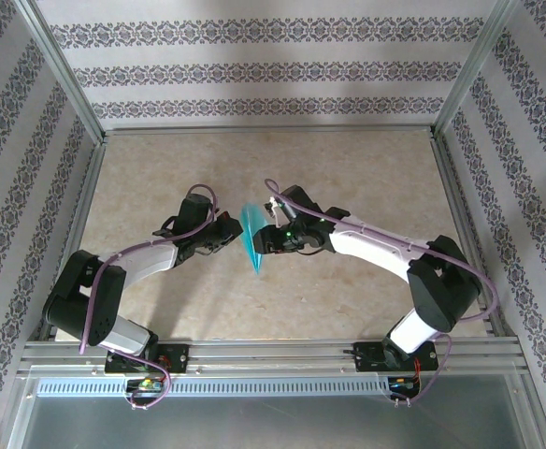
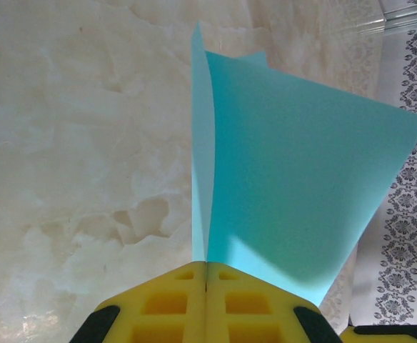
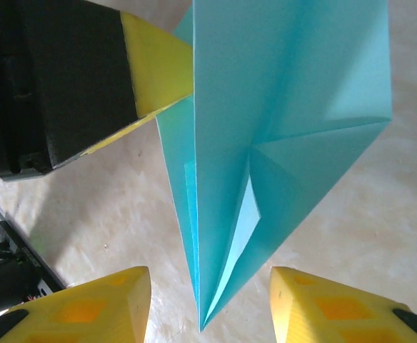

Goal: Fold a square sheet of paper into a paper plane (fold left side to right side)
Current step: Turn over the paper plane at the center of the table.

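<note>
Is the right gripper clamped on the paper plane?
No, the right gripper has its fingers spread apart on either side of the paper plane.

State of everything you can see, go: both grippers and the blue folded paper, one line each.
paper plane: folded to a point, creased lengthwise, pinched at one edge.
left gripper: shut on the paper plane.
right gripper: open, fingers on either side of the plane's pointed end.
</note>
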